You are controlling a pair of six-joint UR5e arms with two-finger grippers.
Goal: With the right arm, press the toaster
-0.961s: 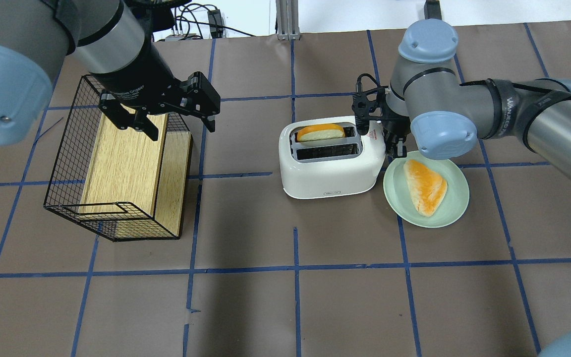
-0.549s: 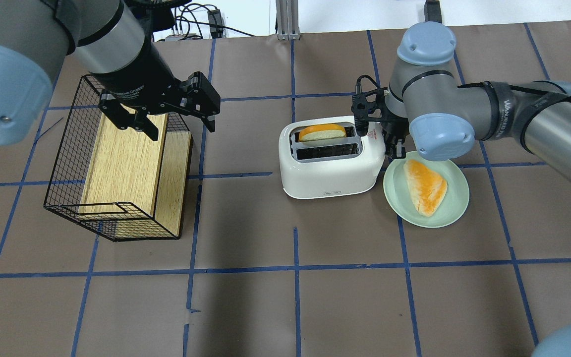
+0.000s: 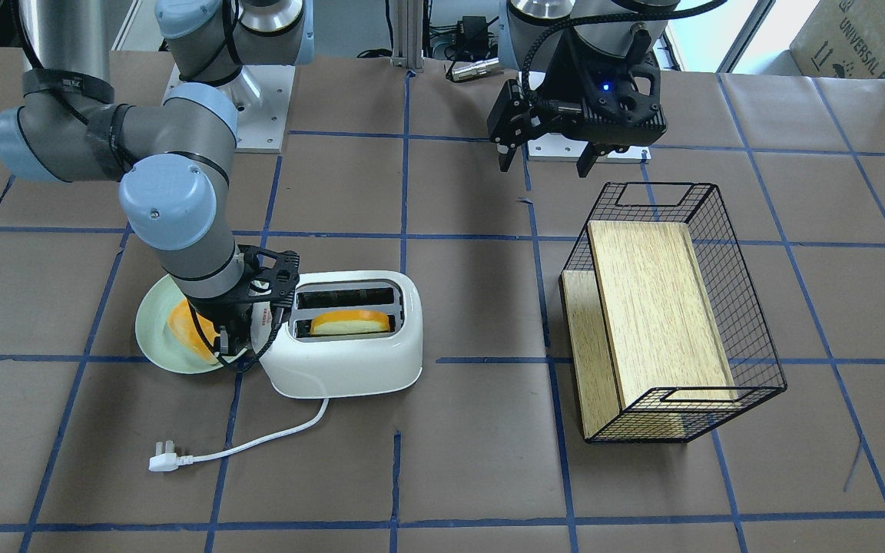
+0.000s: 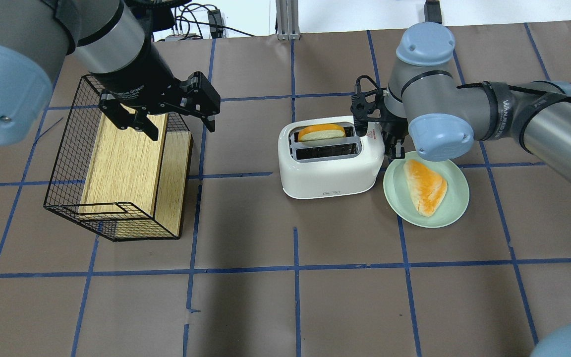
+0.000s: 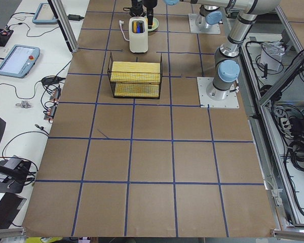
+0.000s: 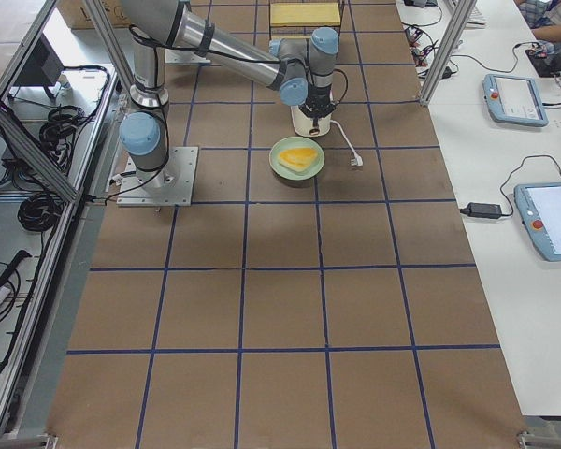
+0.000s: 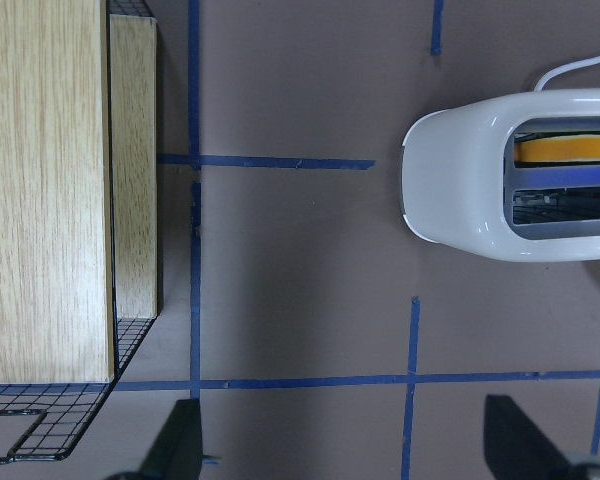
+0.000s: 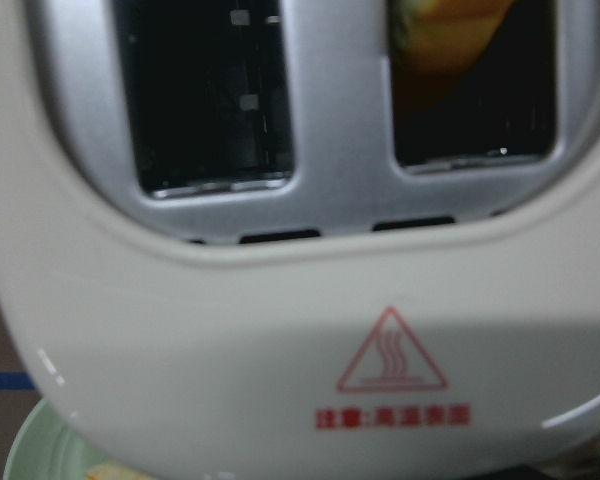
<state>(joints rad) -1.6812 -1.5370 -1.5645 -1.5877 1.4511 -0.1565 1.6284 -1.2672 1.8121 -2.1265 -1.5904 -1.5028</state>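
The white two-slot toaster (image 4: 332,171) stands mid-table; it also shows in the front-facing view (image 3: 343,369) and fills the right wrist view (image 8: 280,330), red warning mark below the slots. A slice of bread (image 4: 321,132) sticks up from its far slot. My right gripper (image 4: 395,146) points down at the toaster's right end, between it and the plate; it looks shut and holds nothing. It touches or nearly touches the toaster end (image 3: 262,338). My left gripper (image 4: 166,121) hangs open and empty above the wire basket.
A pale green plate (image 4: 456,208) with a bread slice (image 4: 424,186) sits against the toaster's right side. A black wire basket (image 4: 67,163) holding a wooden box (image 4: 127,163) stands at left. The toaster's white cord and plug (image 3: 162,462) lie on the far side.
My right arm's wrist has shifted slightly left, toward the toaster's end. The toaster, bread and left arm have not visibly moved.
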